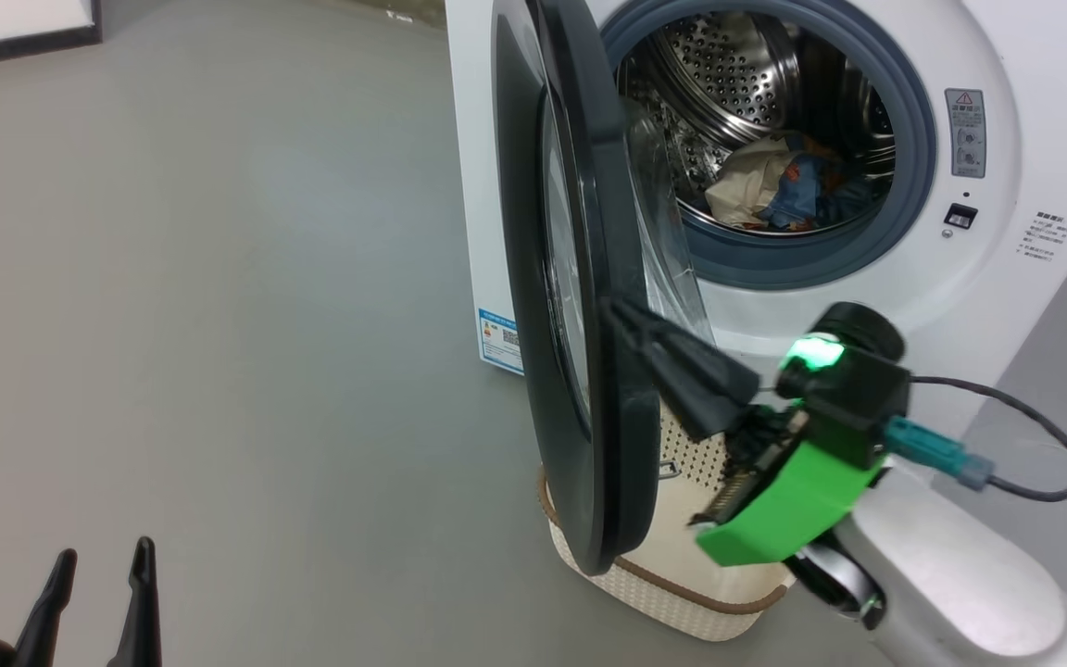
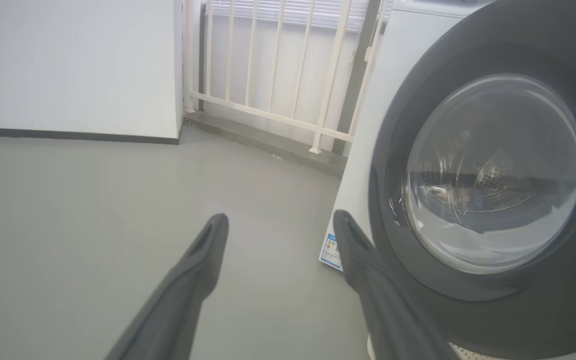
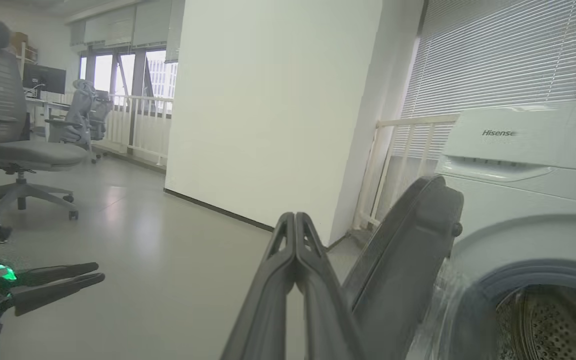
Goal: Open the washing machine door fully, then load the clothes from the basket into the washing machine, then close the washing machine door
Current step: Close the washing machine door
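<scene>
The large, round, black-rimmed washing machine door (image 1: 589,445) with its clear glass bowl stands swung out, edge-on to the head camera, from the big white front-loading washing machine (image 1: 1006,278). The right gripper (image 1: 611,308) has its two dark fingers pressed together, empty, tips at the door's inner rim. The left gripper (image 1: 106,553) hangs low, fingers spread wide (nothing between them). The light blue and cream clothes (image 1: 788,181) lie in the steel drum (image 1: 728,65); the small cream perforated plastic basket (image 1: 682,584) sits just below the door
</scene>
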Controlling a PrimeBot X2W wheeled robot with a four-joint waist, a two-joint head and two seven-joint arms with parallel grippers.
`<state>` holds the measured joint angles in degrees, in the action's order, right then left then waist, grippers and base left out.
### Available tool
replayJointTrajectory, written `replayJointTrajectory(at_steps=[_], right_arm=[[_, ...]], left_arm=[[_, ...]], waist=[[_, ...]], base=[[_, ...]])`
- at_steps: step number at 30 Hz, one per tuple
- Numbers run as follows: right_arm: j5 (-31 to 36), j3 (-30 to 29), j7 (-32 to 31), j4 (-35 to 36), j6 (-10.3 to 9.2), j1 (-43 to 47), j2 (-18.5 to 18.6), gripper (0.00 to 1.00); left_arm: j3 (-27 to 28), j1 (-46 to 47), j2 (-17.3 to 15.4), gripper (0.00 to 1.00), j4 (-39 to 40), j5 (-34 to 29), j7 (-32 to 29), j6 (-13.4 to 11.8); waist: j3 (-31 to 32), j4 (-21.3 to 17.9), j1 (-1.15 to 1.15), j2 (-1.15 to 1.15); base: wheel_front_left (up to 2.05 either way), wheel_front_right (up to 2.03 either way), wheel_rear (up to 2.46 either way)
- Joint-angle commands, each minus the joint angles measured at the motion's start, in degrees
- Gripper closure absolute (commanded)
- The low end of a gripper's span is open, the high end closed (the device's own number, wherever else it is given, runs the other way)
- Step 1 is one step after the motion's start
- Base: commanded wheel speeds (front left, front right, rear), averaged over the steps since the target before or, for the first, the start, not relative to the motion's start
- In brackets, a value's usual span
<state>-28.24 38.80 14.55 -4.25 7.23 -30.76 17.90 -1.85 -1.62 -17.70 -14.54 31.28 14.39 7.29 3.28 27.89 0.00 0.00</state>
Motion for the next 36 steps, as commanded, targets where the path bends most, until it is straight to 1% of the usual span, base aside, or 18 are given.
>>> replayJointTrajectory(at_steps=[1,8,15,16,22,36], right_arm=[[-0.01,1.6,0.45,1.17,0.25,-2.42,-0.7,1.0],[-1.77,10.99,0.45,-1.44,0.25,-9.42,-3.52,1.0],[-5.34,17.97,0.45,-8.39,0.25,-12.4,-5.79,1.0],[-5.34,17.97,0.45,-8.39,0.25,-12.4,-5.79,1.0],[-7.24,21.93,0.45,-13.67,0.25,-13.57,-7.22,1.0],[-10.48,24.99,0.45,-24.19,0.25,-12.65,-9.36,1.0]], left_arm=[[2.29,1.96,-1.06,0.0,1.76,-0.02,0.61,0.2],[2.92,1.99,-0.33,0.0,2.38,-0.38,0.61,0.2],[3.75,1.76,0.55,0.0,3.11,-0.45,0.61,0.2],[3.75,1.76,0.55,0.0,3.11,-0.45,0.61,0.2],[4.18,1.44,0.77,0.0,3.5,-0.52,0.61,0.2],[3.86,1.57,0.2,0.0,2.99,-0.6,0.61,0.2]], waist=[[-0.06,0.05,0.0,0.0],[-0.42,0.33,0.0,0.0],[-1.01,0.73,0.0,0.0],[-1.01,0.73,0.0,0.0],[-1.28,0.9,0.0,0.0],[-0.61,0.42,0.0,0.0]], base=[[0.0,0.0,0.0],[0.0,0.0,0.0],[0.0,0.0,0.0],[0.0,0.0,0.0],[0.0,0.0,0.0],[0.0,0.0,0.0]])
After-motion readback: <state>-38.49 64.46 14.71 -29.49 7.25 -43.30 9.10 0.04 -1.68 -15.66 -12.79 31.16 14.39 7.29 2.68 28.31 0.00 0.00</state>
